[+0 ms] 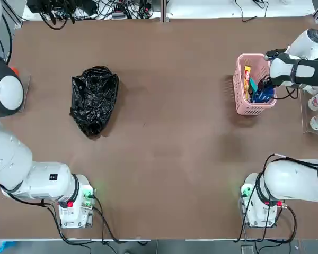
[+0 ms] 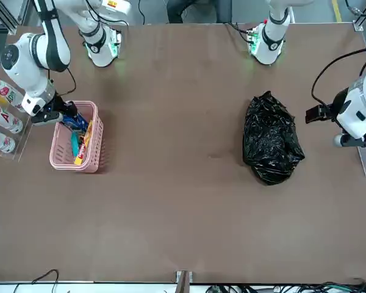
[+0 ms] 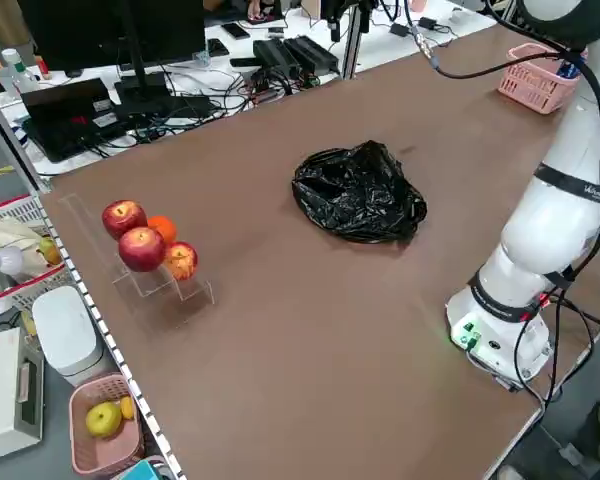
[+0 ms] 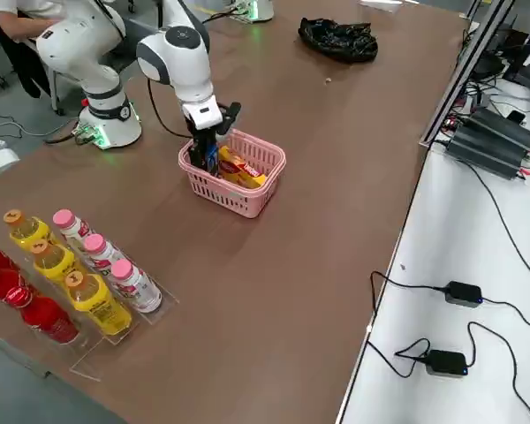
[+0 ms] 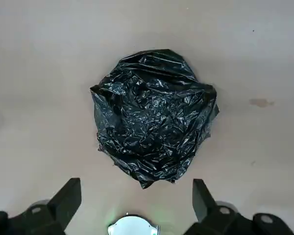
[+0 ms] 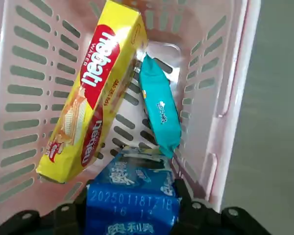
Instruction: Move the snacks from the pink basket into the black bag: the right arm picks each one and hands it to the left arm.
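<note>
The right gripper [image 6: 132, 205] is reaching down into the pink basket [image 1: 240, 79] at the desk's [image 1: 164, 132] right side, its jaws sitting on either side of the blue packet [image 6: 132, 196]; whether they are already pinching it I cannot tell. Just beside the blue one, the teal packet [image 6: 159, 115] is lying on the basket floor, and the yellow packet [image 6: 95, 88] is leaning tilted against the slotted wall, touching the teal one at its upper end. The basket walls are crowding the jaws closely.

The left gripper [image 5: 132, 203] is hanging above the black bag [image 1: 94, 99], jaws spread wide and holding nothing. The bag is lying crumpled on the desk's left half, well apart from the basket.

A rack of bottles [image 4: 79, 269] is standing near the basket by the right edge. Red and orange fruits [image 3: 145, 240] are sitting at the far left edge.
</note>
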Controlling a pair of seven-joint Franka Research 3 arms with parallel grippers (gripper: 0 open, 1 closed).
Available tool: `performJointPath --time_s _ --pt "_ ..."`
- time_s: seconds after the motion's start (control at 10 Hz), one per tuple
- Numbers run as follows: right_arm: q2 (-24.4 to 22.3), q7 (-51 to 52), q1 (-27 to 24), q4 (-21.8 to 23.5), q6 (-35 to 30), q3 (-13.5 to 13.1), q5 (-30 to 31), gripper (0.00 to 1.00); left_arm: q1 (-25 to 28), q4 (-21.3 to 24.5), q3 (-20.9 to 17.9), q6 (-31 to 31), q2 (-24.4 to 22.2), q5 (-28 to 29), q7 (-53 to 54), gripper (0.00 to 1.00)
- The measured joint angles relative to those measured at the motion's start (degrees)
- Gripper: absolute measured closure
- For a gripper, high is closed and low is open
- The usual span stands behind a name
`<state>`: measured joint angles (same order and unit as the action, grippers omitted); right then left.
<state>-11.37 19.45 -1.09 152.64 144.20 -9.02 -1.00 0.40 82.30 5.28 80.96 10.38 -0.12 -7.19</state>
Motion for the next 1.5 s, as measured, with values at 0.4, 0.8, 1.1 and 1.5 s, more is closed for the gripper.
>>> performJointPath --time_s 0.4,0.8,1.1,1.5 --pt "0.0 0.05 0.0 0.0 0.06 0.0 -0.03 0.41 0.02 -0.16 -0.16 0.0 0.0 0.0 0.0 0.0" --pt "-0.03 0.55 0.0 -0.08 -0.2 0.02 -0.05 0.43 0.03 -0.21 -0.18 0.0 0.0 0.0 0.06 0.0" --pt "-0.06 0.92 0.0 -1.61 -3.52 0.02 -0.05 0.44 0.06 -0.42 -0.2 0.0 0.0 -0.46 0.06 0.0" --pt "-0.11 1.32 0.03 -7.54 -11.09 0.12 -0.05 0.44 0.2 -0.53 -0.21 0.0 -0.12 -1.02 0.12 0.0"
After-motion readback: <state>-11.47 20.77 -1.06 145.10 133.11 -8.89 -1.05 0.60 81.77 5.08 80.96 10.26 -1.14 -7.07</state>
